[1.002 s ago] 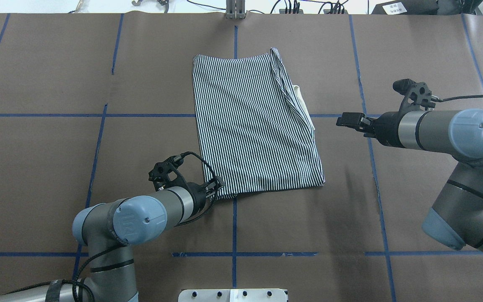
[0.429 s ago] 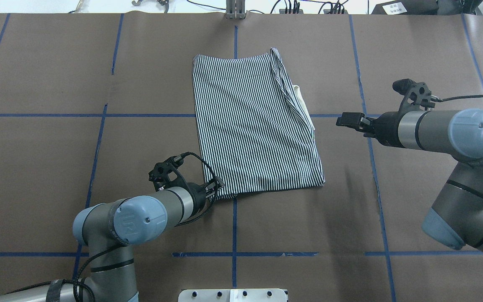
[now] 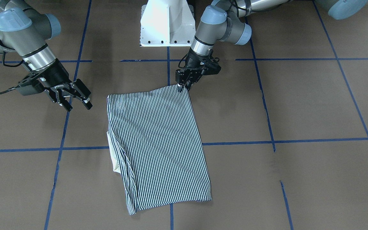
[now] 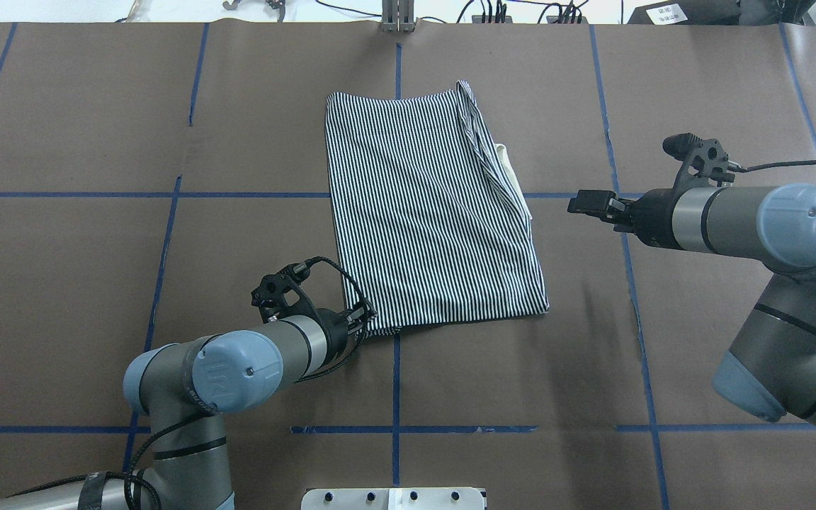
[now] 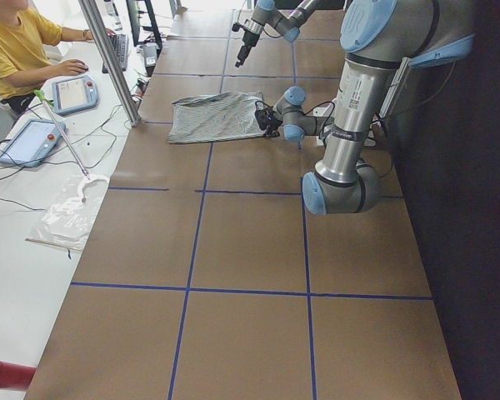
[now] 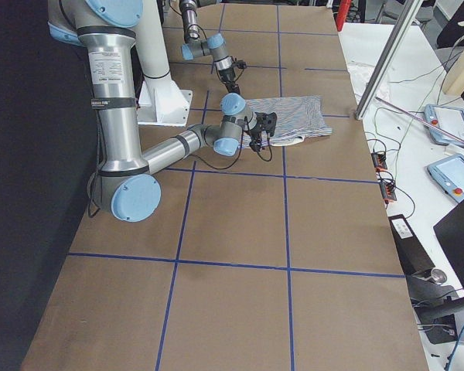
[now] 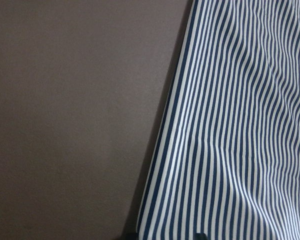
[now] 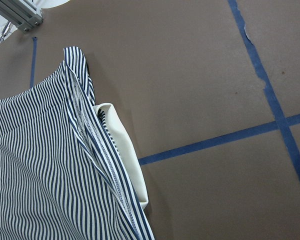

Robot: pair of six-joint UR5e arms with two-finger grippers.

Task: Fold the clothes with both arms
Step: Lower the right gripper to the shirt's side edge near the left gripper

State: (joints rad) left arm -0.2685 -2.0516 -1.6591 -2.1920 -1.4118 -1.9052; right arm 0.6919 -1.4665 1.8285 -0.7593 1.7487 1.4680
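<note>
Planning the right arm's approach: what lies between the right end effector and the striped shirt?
Only bare brown table cover crossed by a blue tape line separates the right end effector from the striped shirt, seen in the overhead view.

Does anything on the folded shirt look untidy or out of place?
Yes. The cream collar pokes out past the striped shirt edge on the robot's right side, and the shirt lies slightly skewed to the blue tape lines.
</note>
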